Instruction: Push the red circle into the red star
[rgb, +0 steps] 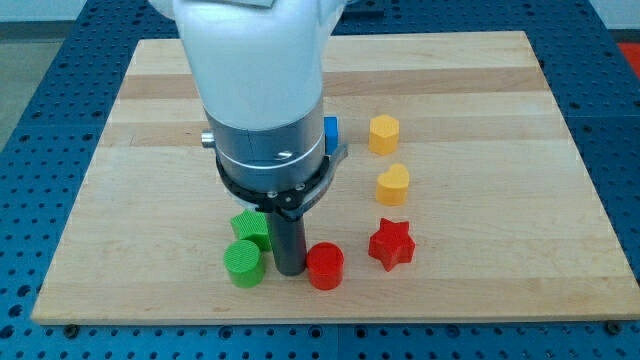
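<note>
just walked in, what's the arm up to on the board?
It is pushing blocks with a rod. My tip sits right against the left side of the red circle, between it and the green circle. The red star lies just to the circle's right, with a small gap between them, so the two reds do not touch yet.

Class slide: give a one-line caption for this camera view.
My tip rests just left of the red circle, with the red star waiting on the circle's right.
</note>
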